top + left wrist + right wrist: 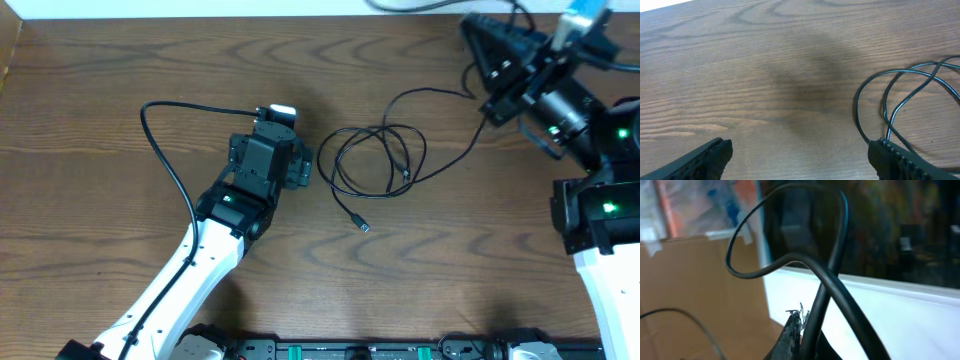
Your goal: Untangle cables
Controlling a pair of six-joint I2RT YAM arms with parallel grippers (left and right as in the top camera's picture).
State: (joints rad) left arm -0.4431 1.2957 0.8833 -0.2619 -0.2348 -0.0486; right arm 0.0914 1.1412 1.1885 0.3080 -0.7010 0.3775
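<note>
Left gripper (800, 150) released, ridged dark jaws wide apart above the streaked brown wooden table (100, 100). Right gripper (797, 330) clenched on the thin, glossy black cable (375, 160), one rounded loop arching overhead. Remaining cord in loose overlapping rings between both arms, small plug end (362, 225) trailing.

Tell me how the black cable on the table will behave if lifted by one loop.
Likely floppy: the black cable lies in loose, uneven loops, so it should sag. Probably light, being thin. Its plug end may swing.
</note>
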